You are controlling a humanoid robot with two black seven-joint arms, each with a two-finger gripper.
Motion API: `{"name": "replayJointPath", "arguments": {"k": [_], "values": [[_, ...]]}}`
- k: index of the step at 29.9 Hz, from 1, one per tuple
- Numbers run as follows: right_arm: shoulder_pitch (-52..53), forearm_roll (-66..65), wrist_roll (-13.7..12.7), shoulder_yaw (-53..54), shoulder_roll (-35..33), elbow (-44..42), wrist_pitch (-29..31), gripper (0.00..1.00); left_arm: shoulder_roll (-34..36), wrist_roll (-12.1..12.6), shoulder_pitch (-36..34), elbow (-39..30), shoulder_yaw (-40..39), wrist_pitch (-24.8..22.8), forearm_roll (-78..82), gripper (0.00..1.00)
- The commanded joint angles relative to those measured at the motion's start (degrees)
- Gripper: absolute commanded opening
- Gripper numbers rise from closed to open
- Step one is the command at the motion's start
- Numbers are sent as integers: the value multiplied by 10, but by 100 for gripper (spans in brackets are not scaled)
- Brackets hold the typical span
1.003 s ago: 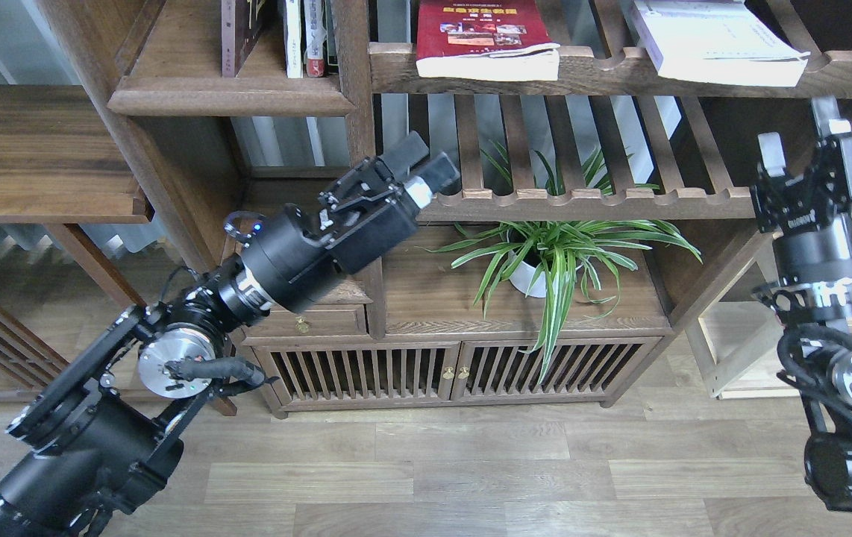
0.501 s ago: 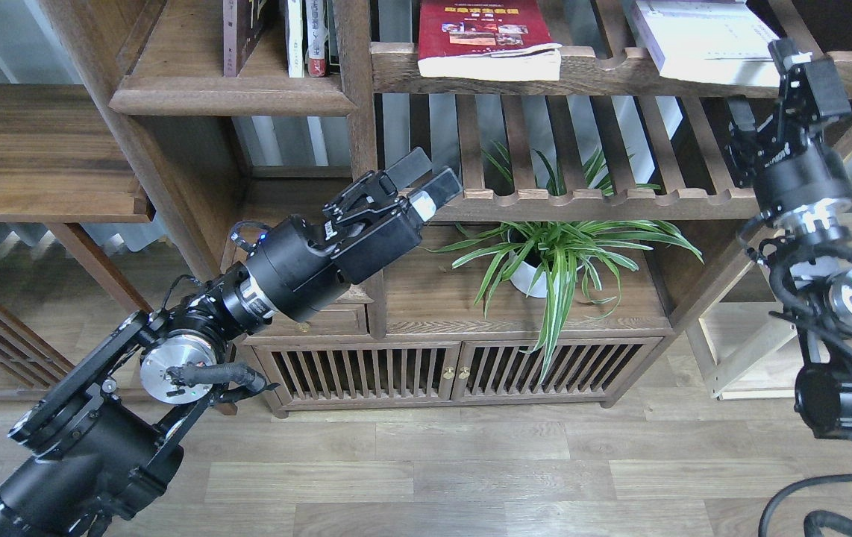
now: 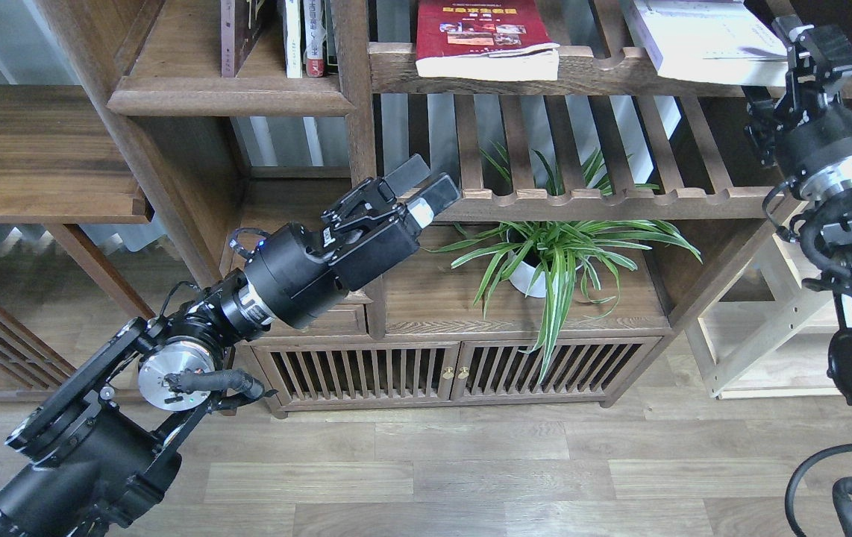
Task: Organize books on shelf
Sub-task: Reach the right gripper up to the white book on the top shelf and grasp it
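Note:
A red book [image 3: 482, 30] with a yellow title lies flat on the upper slatted rack. A pale white book [image 3: 702, 33] lies flat on the same rack at the top right. A maroon-brown book [image 3: 236, 37] stands with thin pale books [image 3: 294, 37] on the solid dark shelf [image 3: 228, 97] at the top left. My left gripper [image 3: 424, 183] is open and empty, in front of the lower rack's left end. My right gripper [image 3: 788, 60] is at the white book's right front corner; how its fingers stand is hidden.
A potted spider plant [image 3: 545, 253] stands on the cabinet top under the lower slatted rack [image 3: 590, 201]. The cabinet [image 3: 433, 369] has slatted doors. A pale wood shelving unit [image 3: 762, 335] stands at the right, and a dark wooden board [image 3: 38, 149] at the left.
My right arm has risen and its gripper has moved up to the white book's right corner. My left gripper has barely shifted.

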Motion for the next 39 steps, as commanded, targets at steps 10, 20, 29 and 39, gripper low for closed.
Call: {"name": "replayJointPath", "arguments": {"k": [10, 20, 29, 39], "values": [[48, 4, -2, -3, 12, 2, -86, 70, 0, 0, 3, 0, -2, 0, 1, 99], [58, 4, -2, -22, 21, 3, -112, 61, 5, -1, 4, 0, -6, 0, 0, 99], [59, 6, 0, -18, 29, 0, -112, 38, 13, -2, 8, 0, -9, 0, -1, 99], [59, 6, 5, 10, 60, -7, -84, 6, 12, -1, 8, -1, -10, 0, -1, 99]]}}
